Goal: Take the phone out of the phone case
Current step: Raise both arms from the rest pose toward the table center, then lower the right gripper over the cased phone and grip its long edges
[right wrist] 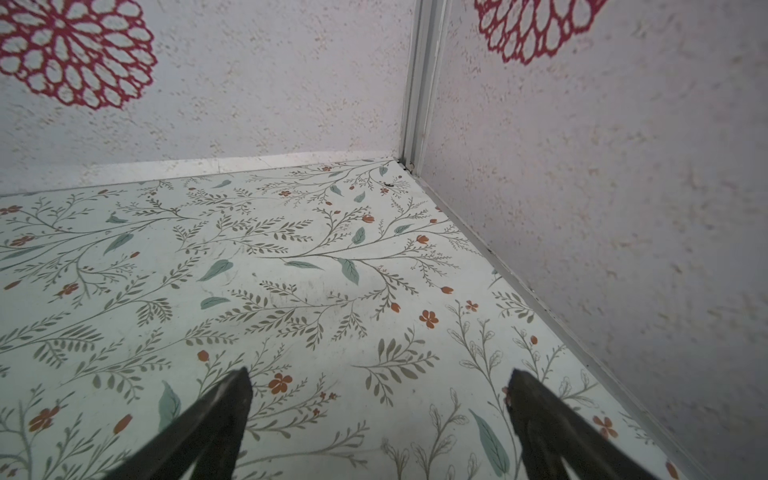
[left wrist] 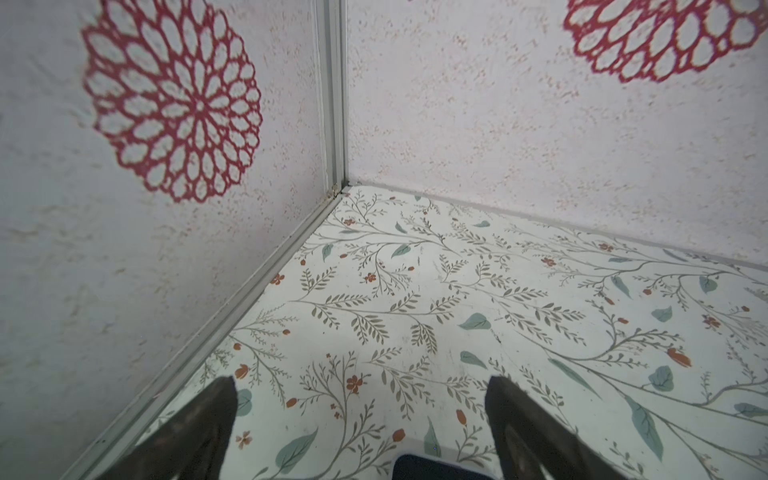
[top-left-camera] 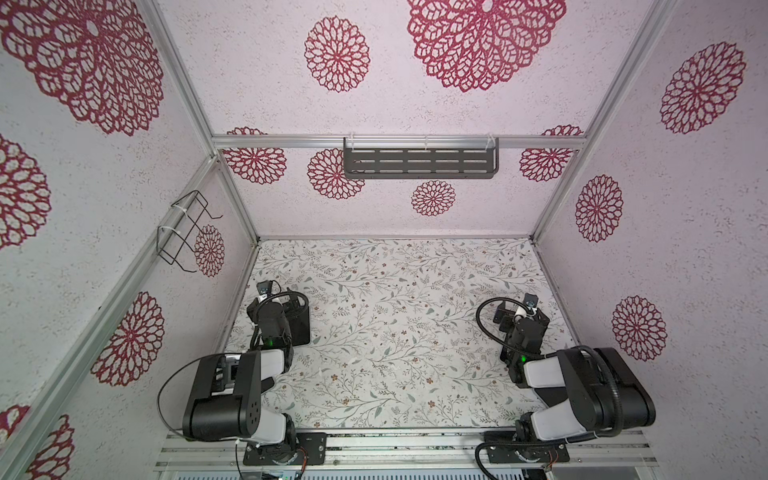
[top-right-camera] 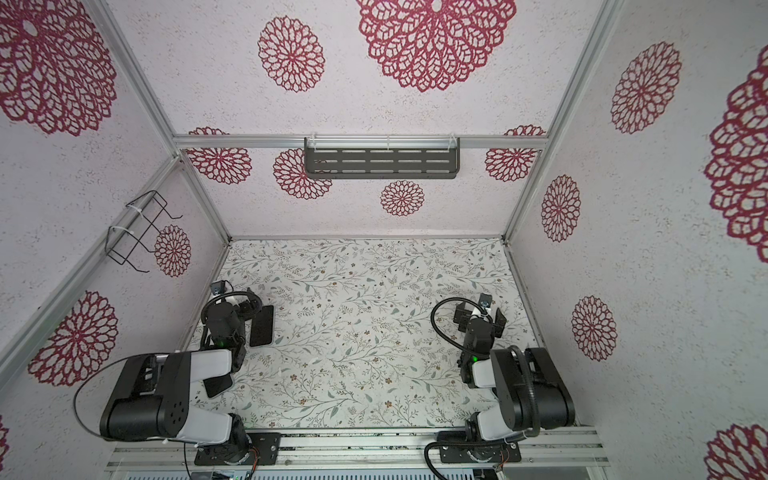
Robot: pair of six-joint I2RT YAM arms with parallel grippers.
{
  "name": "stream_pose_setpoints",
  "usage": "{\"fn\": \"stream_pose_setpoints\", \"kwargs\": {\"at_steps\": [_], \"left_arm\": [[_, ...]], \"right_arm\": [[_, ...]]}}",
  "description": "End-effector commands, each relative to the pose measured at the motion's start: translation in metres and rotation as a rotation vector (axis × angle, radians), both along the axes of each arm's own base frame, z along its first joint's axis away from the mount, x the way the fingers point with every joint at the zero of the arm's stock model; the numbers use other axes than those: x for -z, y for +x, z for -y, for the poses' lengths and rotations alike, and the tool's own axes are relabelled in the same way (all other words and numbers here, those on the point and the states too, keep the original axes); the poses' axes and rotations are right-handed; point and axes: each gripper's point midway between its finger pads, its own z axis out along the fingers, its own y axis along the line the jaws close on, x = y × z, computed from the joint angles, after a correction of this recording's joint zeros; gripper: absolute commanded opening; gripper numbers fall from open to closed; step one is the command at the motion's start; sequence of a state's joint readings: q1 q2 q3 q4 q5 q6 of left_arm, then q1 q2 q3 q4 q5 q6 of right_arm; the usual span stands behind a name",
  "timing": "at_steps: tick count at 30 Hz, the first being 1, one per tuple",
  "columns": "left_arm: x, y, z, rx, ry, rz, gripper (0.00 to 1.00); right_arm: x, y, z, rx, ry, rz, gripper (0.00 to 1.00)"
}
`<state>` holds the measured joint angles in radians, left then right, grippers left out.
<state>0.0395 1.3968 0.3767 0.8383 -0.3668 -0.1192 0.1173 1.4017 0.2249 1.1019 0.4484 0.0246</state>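
Both arms are seen tucked at their own sides of the floral-printed white tabletop (top-left-camera: 395, 332). Each wrist is folded low and aimed toward a rear corner of the enclosure, and both arms are in motion rather than parked. The left gripper (left wrist: 361, 380) is shown with its jaws spread wide and nothing between them. The right gripper (right wrist: 380, 372) is likewise wide and empty, with only printed tabletop beneath it.

A flat black rectangular slab (top-left-camera: 300, 328) is found lying on the table just beside the left gripper, on the side toward the middle. A dark navy rounded corner (left wrist: 440, 467), caught at the edge of the left wrist view, is probably part of the same thing. In a top view a second dark flat piece with rounded corners (top-right-camera: 219, 384) is seen partly covered by the left arm's white link.

Two separate pieces are thereby suggested, one the phone and one the case. Which is which cannot be told, nor can it be ruled out that the phone is seated in one of them. As the slab is laid flat within the left arm's reach, it is judged the likelier thing to be approached, and a grip across its edges would be called for.
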Motion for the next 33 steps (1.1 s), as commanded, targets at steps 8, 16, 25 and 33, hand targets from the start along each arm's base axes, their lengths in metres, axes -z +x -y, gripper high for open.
{"fn": "stream_pose_setpoints", "kwargs": {"at_steps": [8, 16, 25, 33], "left_arm": [[-0.109, -0.019, 0.041, 0.065, -0.172, 0.120, 0.97], [-0.133, -0.025, 0.090, 0.226, -0.427, -0.070, 0.97], [-0.137, -0.035, 0.135, 0.355, -0.480, -0.184, 0.97], [-0.128, -0.043, 0.150, 0.377, -0.514, -0.254, 0.97]], "right_arm": [[-0.082, -0.004, -0.024, -0.047, 0.149, -0.083, 0.99], [-0.077, -0.050, -0.008, 0.108, 0.258, -0.348, 0.99], [-0.057, -0.076, -0.007, 0.149, 0.304, -0.484, 0.99], [-0.008, -0.090, -0.002, 0.202, 0.368, -0.618, 0.99]]}}
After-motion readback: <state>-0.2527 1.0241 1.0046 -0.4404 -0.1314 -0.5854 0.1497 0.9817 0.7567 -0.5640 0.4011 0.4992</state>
